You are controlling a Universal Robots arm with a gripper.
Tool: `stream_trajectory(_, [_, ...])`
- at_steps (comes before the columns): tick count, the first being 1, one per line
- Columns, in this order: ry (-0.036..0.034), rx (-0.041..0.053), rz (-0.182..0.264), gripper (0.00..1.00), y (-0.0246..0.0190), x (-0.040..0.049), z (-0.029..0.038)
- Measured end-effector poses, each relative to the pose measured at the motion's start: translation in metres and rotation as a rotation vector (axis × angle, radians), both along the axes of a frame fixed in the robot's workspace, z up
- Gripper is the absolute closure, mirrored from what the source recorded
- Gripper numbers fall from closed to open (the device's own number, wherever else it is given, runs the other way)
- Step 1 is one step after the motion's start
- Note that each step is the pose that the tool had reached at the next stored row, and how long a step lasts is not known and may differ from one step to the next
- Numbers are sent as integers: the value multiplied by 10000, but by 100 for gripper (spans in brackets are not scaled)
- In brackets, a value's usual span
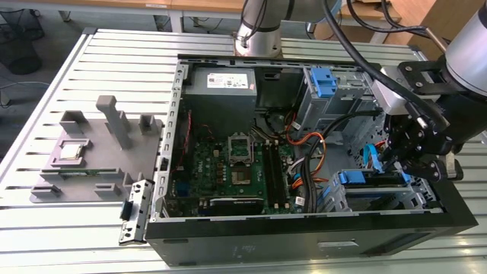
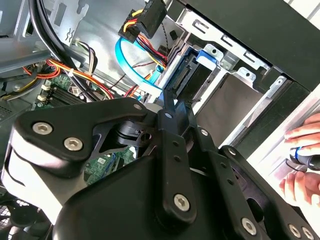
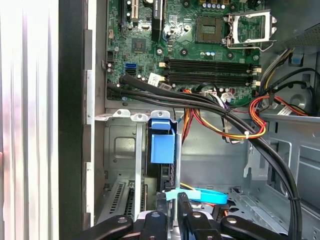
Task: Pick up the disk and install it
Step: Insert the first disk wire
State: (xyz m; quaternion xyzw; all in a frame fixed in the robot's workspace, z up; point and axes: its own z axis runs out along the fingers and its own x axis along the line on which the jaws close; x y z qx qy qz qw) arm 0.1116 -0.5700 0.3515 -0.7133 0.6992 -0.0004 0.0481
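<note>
The disk sits edge-up in the lower drive cage of the open computer case, framed by its blue carrier. In the first wrist view the carrier's blue tab stands up from the slot. The second wrist view shows the disk's dark edge beside the blue frame. My gripper hangs over the cage at the exterior view's right. Its fingers are drawn together, with the tips at the end of the disk. Both fingers show just short of the slot.
A lone blue bracket fills the upper bay. Bundled cables cross the case beside the motherboard, and a blue flat cable loops at the drive cage by the gripper. A grey fixture holding a chip lies at the exterior view's left. A person's hand rests outside the case.
</note>
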Motion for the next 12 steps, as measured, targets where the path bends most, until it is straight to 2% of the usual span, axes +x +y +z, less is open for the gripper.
stream_trajectory(8, [4,1,0,77,0,85,1])
stream_trajectory(12, [5,1,-1,77,0,89,1])
